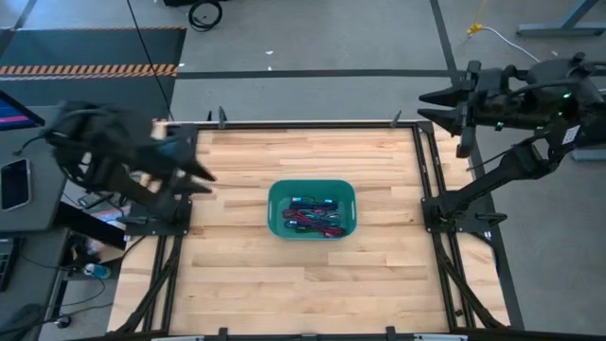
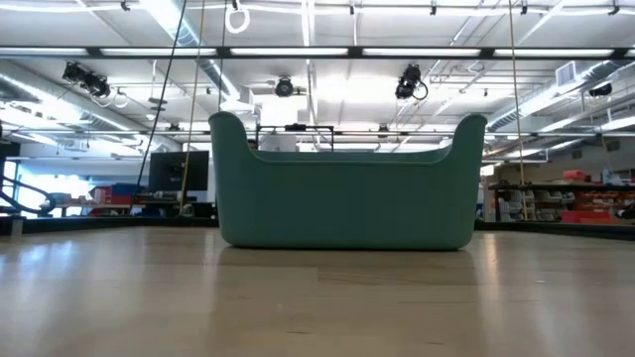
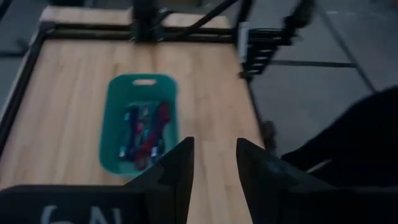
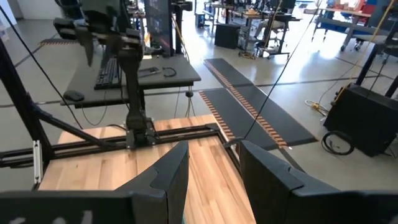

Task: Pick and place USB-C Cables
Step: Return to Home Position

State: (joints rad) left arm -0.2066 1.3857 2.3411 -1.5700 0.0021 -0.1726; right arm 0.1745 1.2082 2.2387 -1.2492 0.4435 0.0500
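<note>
Cables [image 1: 311, 214] heaped inside the green bin [image 1: 276, 194] at mid-table. Left gripper [image 1: 206, 180] over the left edge, fingers apart, empty. Right gripper [image 1: 421, 105] at the far-right corner, likewise parted, empty.

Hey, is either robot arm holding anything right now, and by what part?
Nothing is held. The left gripper and right gripper both have open, empty jaws; the USB-C cables lie in the teal bin.

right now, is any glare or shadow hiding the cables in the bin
High view: even light, no glare, cables plain in the bin. Low view: bright ceiling lamps behind, only the bin's wall hides them. Left wrist view: dimmer, cables visible.
</note>
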